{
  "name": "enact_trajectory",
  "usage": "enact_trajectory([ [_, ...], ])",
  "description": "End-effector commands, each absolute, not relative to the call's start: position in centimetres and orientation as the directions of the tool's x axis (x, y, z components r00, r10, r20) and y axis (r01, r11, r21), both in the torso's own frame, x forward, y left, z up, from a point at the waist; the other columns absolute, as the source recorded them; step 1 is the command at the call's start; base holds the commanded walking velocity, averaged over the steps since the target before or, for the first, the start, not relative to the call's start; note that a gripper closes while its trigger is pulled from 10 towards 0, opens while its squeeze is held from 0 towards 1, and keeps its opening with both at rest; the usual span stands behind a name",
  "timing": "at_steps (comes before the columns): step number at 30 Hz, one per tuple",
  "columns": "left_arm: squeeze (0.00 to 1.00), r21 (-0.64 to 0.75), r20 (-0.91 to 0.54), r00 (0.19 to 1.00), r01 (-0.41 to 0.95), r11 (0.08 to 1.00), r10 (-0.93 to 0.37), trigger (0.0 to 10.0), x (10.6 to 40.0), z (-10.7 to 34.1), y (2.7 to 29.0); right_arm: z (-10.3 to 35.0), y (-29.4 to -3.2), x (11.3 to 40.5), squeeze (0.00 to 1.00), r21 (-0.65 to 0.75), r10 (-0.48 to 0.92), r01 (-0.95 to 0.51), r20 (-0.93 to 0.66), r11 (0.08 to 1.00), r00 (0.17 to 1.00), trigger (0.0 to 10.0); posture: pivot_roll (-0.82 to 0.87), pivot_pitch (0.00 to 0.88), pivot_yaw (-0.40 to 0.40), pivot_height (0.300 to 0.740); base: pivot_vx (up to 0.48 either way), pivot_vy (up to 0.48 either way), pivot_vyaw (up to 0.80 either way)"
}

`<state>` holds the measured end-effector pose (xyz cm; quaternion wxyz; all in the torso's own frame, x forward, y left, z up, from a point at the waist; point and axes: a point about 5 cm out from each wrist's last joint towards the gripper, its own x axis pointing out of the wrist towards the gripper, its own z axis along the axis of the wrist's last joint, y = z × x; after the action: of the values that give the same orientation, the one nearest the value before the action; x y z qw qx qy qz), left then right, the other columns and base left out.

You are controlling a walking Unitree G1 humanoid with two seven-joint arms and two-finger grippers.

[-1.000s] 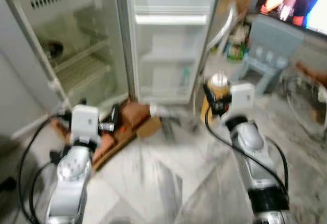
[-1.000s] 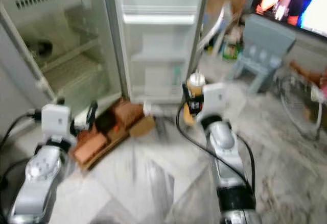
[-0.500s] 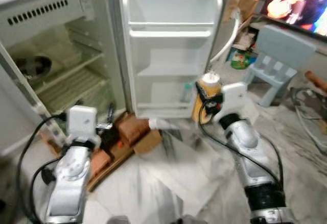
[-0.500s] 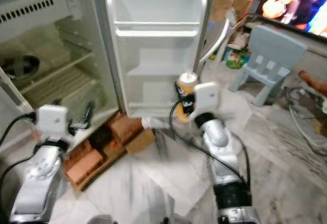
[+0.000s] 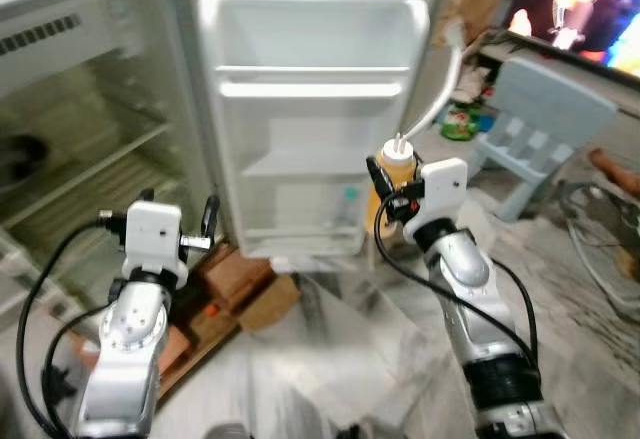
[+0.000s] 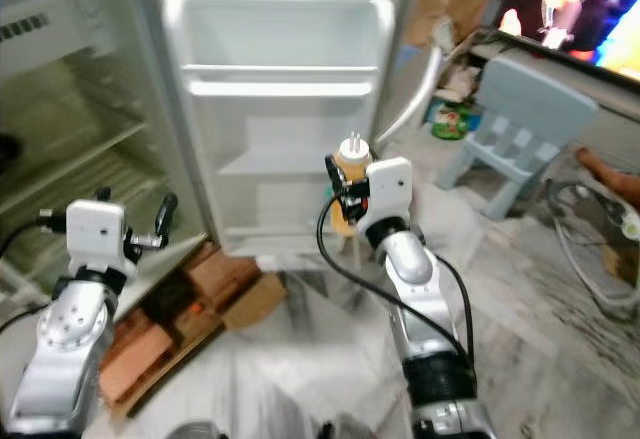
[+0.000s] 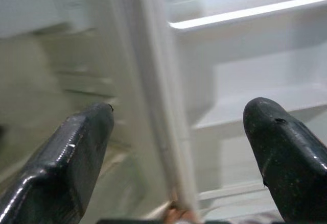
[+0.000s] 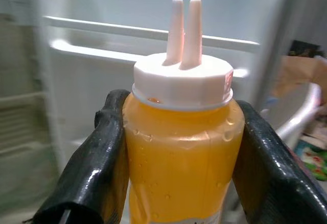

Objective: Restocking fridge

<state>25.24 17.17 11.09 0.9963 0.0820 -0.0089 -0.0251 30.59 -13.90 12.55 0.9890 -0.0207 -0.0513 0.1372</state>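
Bottle: a yellow sauce bottle (image 8: pixel 181 147) with a white twin-spout cap sits upright between the two black fingers (image 8: pixel 97 163) of the right gripper (image 5: pixel 388 187), which pinch it on both sides just under the cap.
Bottle's place: held up in the air just in front of the open fridge door (image 5: pixel 310 119), near the door's right edge and level with its middle shelf (image 5: pixel 305 164).
Left gripper: the left gripper (image 5: pixel 180 221) is raised near the fridge body (image 5: pixel 80 149), its fingers spread wide with nothing between them.
Edges: the wrist view of the left arm looks straight at the hinge edge where the door meets the fridge body.
Open room: the door shelves are white and bare but for a small teal item low down; a pale blue chair (image 5: pixel 545 124) stands to the far right, well apart from the bottle.
Floor: brown boxes (image 5: pixel 225 284) lie on the floor near the foot of the fridge.
Views: droplets on the bottle can be made out from the right wrist.
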Motion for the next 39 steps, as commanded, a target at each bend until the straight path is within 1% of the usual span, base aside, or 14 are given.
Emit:
enact_trajectory([
  [1,0.0,0.187,0.021,0.999,0.042,0.981,-0.047,10.0,25.2,11.4,17.6,13.4,-13.8,30.9,0.0,-0.056,0.266,-0.261,0.133,0.964,0.955,10.0,0.16,0.0,-0.066,0.74,0.319,0.356,0.0],
  [8,0.0,0.198,0.025,0.997,0.062,0.978,-0.069,10.0,25.1,11.5,17.3,13.3,-13.8,30.8,0.0,-0.058,0.267,-0.261,0.129,0.964,0.955,10.0,0.17,0.0,-0.064,0.74,0.321,0.356,0.0],
  [14,0.0,0.194,0.017,0.998,0.057,0.979,-0.062,10.0,25.0,11.1,17.4,13.3,-13.8,30.8,0.0,-0.056,0.263,-0.258,0.133,0.964,0.956,10.0,0.16,0.0,-0.057,0.74,0.317,0.344,0.0],
  [19,0.0,0.197,0.021,0.997,0.062,0.978,-0.068,10.0,24.9,11.1,17.1,13.3,-13.9,30.7,0.0,-0.056,0.261,-0.256,0.133,0.965,0.956,10.0,0.16,0.0,-0.06,0.74,0.0,0.0,0.0],
  [23,0.0,0.204,0.007,0.999,0.043,0.978,-0.046,10.0,24.7,11.0,17.1,13.2,-13.9,30.6,0.0,-0.04,0.261,-0.258,0.132,0.965,0.956,10.0,0.17,0.0,-0.059,0.74,0.0,0.0,0.0],
  [28,0.0,0.169,-0.029,0.999,0.018,0.986,-0.014,10.0,22.8,10.1,17.5,12.7,-13.7,30.2,0.0,-0.025,0.264,-0.263,0.118,0.964,0.957,10.0,0.17,0.0,-0.062,0.74,0.0,0.0,0.0],
  [32,0.0,0.174,-0.03,0.999,-0.006,0.985,0.012,10.0,22.3,10.1,17.7,12.3,-13.8,29.7,0.0,-0.02,0.267,-0.266,0.1,0.964,0.959,10.0,0.17,0.0,-0.069,0.74,0.0,0.0,0.0],
  [39,0.0,0.183,-0.021,0.999,-0.023,0.983,0.028,10.0,22.3,10.7,18.1,12.0,-13.7,29.4,0.0,-0.015,0.275,-0.275,0.084,0.961,0.958,10.0,0.17,0.013,-0.072,0.735,0.0,0.0,0.0],
])
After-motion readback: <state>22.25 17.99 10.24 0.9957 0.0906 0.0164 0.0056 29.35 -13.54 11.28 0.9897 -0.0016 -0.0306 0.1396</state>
